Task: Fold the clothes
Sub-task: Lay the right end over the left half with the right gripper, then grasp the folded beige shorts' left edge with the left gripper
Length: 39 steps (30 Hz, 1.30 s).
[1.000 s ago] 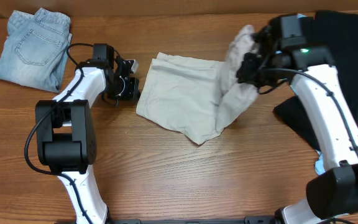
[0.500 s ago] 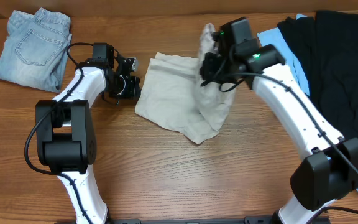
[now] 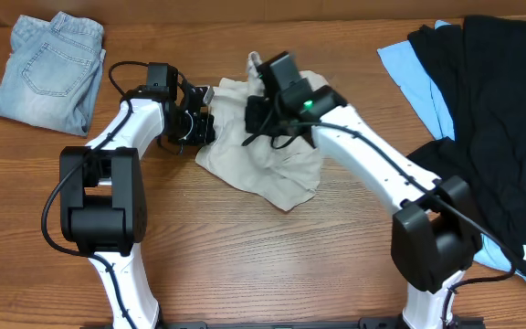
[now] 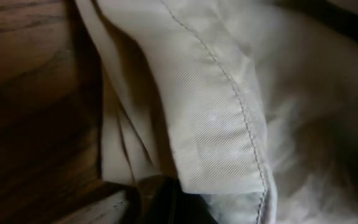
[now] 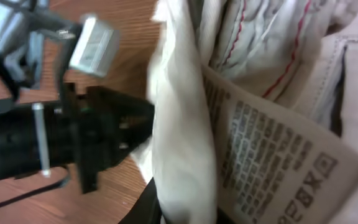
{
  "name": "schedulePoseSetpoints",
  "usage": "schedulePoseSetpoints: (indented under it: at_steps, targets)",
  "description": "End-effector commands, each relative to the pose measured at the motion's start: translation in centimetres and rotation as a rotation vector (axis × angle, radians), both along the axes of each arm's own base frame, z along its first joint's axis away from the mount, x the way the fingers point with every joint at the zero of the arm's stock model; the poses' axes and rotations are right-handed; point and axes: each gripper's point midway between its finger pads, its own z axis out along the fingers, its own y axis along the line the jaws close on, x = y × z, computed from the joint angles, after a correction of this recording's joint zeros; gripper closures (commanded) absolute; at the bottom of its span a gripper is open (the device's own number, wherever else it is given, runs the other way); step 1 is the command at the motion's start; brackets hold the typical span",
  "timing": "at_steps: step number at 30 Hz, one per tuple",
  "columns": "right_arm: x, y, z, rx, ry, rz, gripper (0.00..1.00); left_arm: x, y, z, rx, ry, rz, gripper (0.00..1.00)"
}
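The cream-beige shorts (image 3: 277, 164) lie crumpled at the table's middle. My right gripper (image 3: 256, 114) is shut on a fold of them and holds it raised over their left part. In the right wrist view the cloth runs between the jaws of my right gripper (image 5: 185, 208), and the white inner label (image 5: 260, 162) hangs beside it. My left gripper (image 3: 201, 128) is at the shorts' left edge. In the left wrist view my left gripper (image 4: 173, 202) looks shut, with the stitched hem (image 4: 229, 124) lying over it.
Folded light blue jeans (image 3: 48, 68) lie at the back left. A black garment (image 3: 496, 119) lies on a light blue cloth (image 3: 418, 68) at the right. The left arm (image 5: 73, 137) is close to the right gripper.
My right gripper has carried the shorts' right part leftward across the shorts. My left gripper has moved a little right onto the shorts' left edge.
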Motion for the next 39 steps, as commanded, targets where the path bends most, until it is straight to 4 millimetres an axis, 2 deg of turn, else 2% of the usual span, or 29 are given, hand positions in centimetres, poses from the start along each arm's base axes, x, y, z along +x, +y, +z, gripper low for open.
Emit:
schedulePoseSetpoints:
  at_steps: [1,6,7,9,10,12,15,18,19,20,21,23,24,25,28,30,33,34,35,39]
  targets:
    - [-0.5,3.0,1.4,0.070,-0.015,0.005,0.89,-0.4,-0.6,-0.2,-0.016,0.015,0.000,0.96]
    - [-0.2,4.1,1.4,0.107,-0.019,-0.048,0.89,-0.4,-0.5,-0.2,-0.014,0.014,0.001,0.96]
    - [0.0,4.3,1.6,0.117,-0.023,-0.058,0.85,-0.4,-0.5,-0.2,-0.014,0.015,0.001,0.96]
    - [0.2,4.9,2.1,0.141,-0.042,-0.058,0.51,-0.4,-0.5,-0.2,-0.014,0.015,0.001,0.96]
    - [0.2,5.2,2.3,0.150,-0.049,-0.052,0.27,-0.4,-0.5,-0.2,-0.011,0.014,0.001,0.96]
    - [-0.1,5.5,2.5,0.164,-0.041,-0.030,0.13,-0.3,-0.3,-0.1,-0.008,0.014,0.006,0.96]
    - [-0.4,4.8,3.4,0.179,-0.020,-0.019,0.08,0.2,1.3,1.1,0.011,0.034,0.040,0.96]
    - [-0.1,2.0,6.1,0.173,-0.050,-0.025,0.07,0.9,4.9,4.5,0.072,0.075,0.112,0.70]
    - [-0.1,1.1,6.7,0.163,-0.057,-0.027,0.06,1.1,6.2,5.9,0.092,0.086,0.137,0.62]
    - [0.0,0.1,7.1,0.151,-0.060,-0.031,0.05,1.2,7.4,7.5,0.106,0.096,0.162,0.48]
    - [-0.1,-0.8,7.3,0.137,-0.059,-0.033,0.05,1.2,8.1,8.5,0.111,0.101,0.177,0.42]
    - [-0.1,-2.2,7.0,0.107,-0.041,-0.041,0.04,1.1,9.4,11.0,0.109,0.107,0.204,0.28]
    - [0.0,-3.6,6.3,0.075,-0.016,-0.061,0.03,1.0,9.9,12.8,0.099,0.105,0.218,0.21]
    - [0.0,-4.6,5.7,0.047,0.000,-0.085,0.00,0.9,9.9,14.2,0.083,0.096,0.216,0.15]
    - [0.5,-7.8,4.2,-0.054,0.020,-0.167,0.00,1.3,8.6,16.4,0.036,0.036,0.146,0.03]
    - [0.7,-9.4,3.5,-0.100,0.026,-0.207,0.00,1.7,7.1,16.7,0.019,-0.001,0.088,0.00]
    - [1.2,-11.8,3.0,-0.145,0.039,-0.263,0.00,1.9,4.2,15.6,0.051,-0.023,-0.014,0.00]
    - [1.6,-13.2,2.8,-0.158,0.051,-0.296,0.00,2.0,3.2,14.5,0.101,-0.016,-0.048,0.00]
    - [1.7,-13.8,2.8,-0.160,0.056,-0.308,0.00,2.0,2.8,13.8,0.140,-0.009,-0.061,0.00]
    - [2.2,-16.8,2.4,-0.169,0.087,-0.371,0.00,1.7,2.5,9.9,0.318,0.082,-0.046,0.00]
